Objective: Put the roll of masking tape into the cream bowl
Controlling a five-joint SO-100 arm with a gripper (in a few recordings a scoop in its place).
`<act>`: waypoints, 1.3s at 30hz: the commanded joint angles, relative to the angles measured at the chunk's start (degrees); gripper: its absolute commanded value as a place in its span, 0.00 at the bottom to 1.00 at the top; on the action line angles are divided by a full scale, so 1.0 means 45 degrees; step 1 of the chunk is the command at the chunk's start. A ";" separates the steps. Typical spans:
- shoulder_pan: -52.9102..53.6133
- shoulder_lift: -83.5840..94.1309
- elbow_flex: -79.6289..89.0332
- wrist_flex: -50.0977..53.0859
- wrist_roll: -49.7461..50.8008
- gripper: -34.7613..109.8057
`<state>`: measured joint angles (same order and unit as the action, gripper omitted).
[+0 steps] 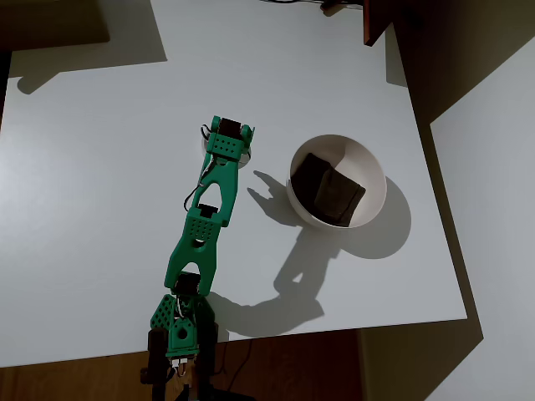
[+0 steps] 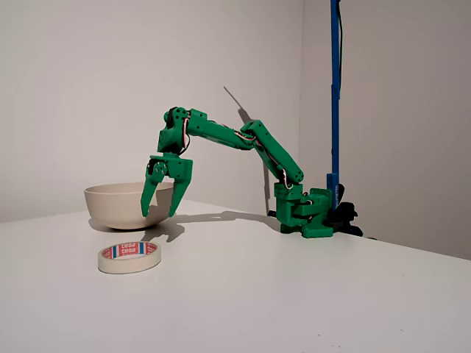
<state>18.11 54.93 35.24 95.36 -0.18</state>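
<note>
The roll of masking tape (image 2: pixel 129 257) lies flat on the white table, a small white ring with red and blue marks on its inner core. My green gripper (image 2: pixel 159 213) hangs open just above the table, fingers pointing down, behind the tape and beside the cream bowl (image 2: pixel 110 202). From overhead, the gripper (image 1: pixel 227 147) covers most of the tape (image 1: pixel 243 159), of which a pale edge peeks out. The cream bowl (image 1: pixel 368 163) stands to its right with a dark brown folded cloth (image 1: pixel 328 190) at its bottom.
The arm's base (image 1: pixel 180 334) sits at the table's near edge in the overhead view. A blue pole (image 2: pixel 335 88) rises behind the base. A dark brown object (image 1: pixel 376 21) stands at the table's top right corner.
</note>
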 commanded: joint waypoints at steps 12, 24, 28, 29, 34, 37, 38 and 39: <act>0.0020 -0.1172 -0.1348 -0.0586 -0.0156 0.37; 0.0566 -0.2559 -0.1582 -0.1094 -0.0527 0.37; 0.0527 -0.3164 -0.1602 -0.1211 -0.0566 0.36; 0.0488 -0.3301 -0.1602 -0.1270 -0.0566 0.36; 0.0156 -0.3477 -0.1641 -0.1309 -0.0527 0.34; -0.0020 -0.3438 -0.1641 -0.1250 -0.0469 0.31; -0.0098 -0.3438 -0.1660 -0.1230 -0.0469 0.30; -0.0137 -0.3438 -0.1660 -0.1230 -0.0488 0.28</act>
<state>17.93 37.53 30.32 89.56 -1.93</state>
